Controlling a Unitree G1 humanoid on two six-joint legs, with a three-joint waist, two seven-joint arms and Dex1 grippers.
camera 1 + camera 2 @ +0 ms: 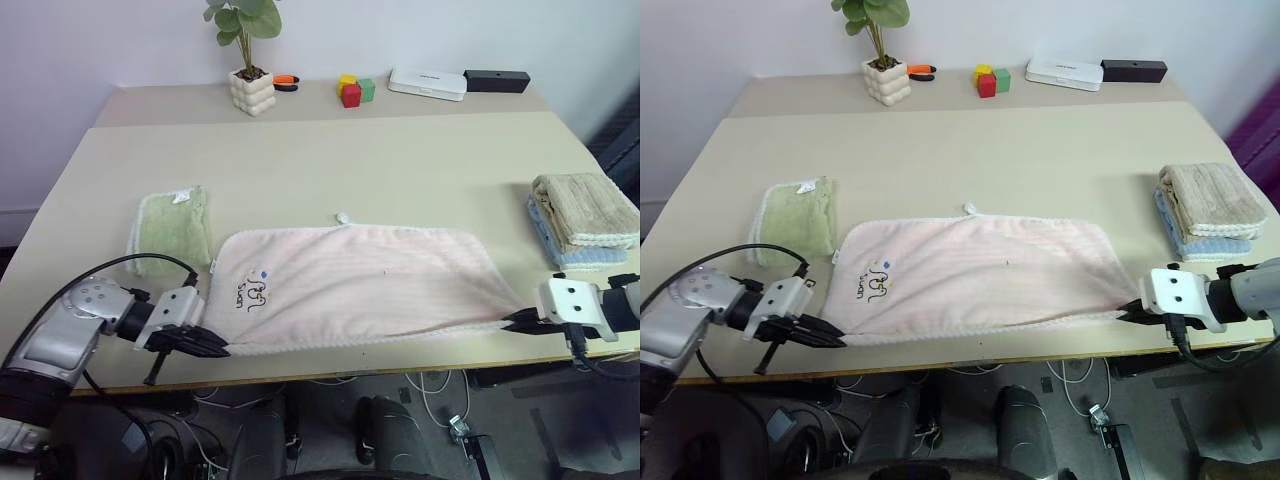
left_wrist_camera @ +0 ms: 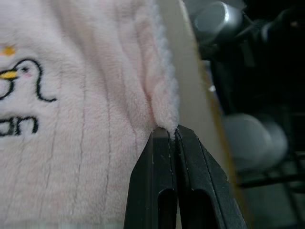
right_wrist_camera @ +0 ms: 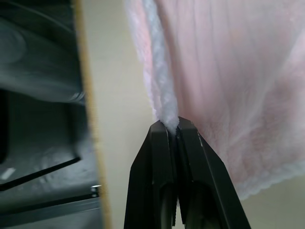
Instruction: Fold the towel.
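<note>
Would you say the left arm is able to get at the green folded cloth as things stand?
Probably not yet: the left gripper is shut on the pink towel's near corner. The green cloth lies close beyond it with bare table between, so the way looks free once it lets go.

The beige surface [image 1: 400, 170] carries the pink towel [image 1: 370, 285] spread flat near its front edge. Left of the towel lies a green folded cloth [image 1: 172, 228]; right of it, stacked folded towels [image 1: 585, 215]; behind it, a potted plant [image 1: 250, 85] and coloured blocks [image 1: 354, 90].
</note>
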